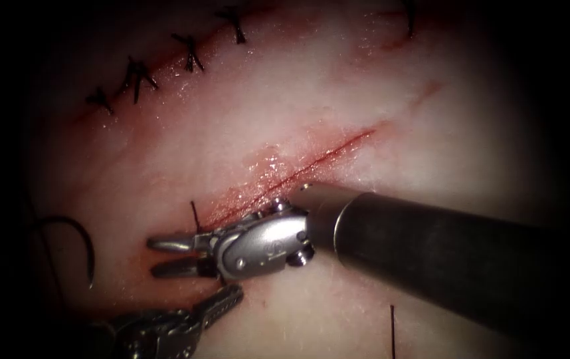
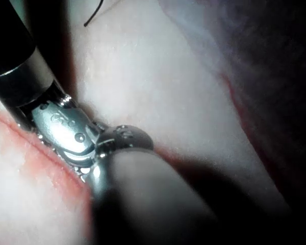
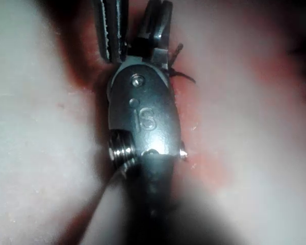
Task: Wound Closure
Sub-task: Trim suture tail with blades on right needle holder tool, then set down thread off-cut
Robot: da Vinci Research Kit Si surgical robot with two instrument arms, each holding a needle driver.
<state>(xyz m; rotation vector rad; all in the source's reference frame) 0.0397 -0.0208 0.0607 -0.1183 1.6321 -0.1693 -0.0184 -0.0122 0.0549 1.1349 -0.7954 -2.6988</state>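
Observation:
The open cut [image 1: 311,163] runs slantwise across the tissue [image 1: 431,133], with red fluid along its edges. My right tool [image 1: 165,256] lies at the cut's lower end, jaws open and holding nothing; it shows close up in the right wrist view [image 3: 135,30]. A short thread end [image 1: 194,214] stands up from the tissue beside its jaw base, also seen as thread [image 3: 181,75]. My left tool [image 1: 232,294] sits just below the right tool's wrist, jaws shut with nothing seen in them. The curved needle [image 1: 88,249] lies free on the tissue, left of the cut.
A second cut [image 1: 165,60] at the upper left is closed with several dark stitches. A loose thread end [image 1: 392,329] lies on the tissue under the right shaft [image 1: 444,256]. Another dark thread piece [image 1: 410,20] sits at the top right.

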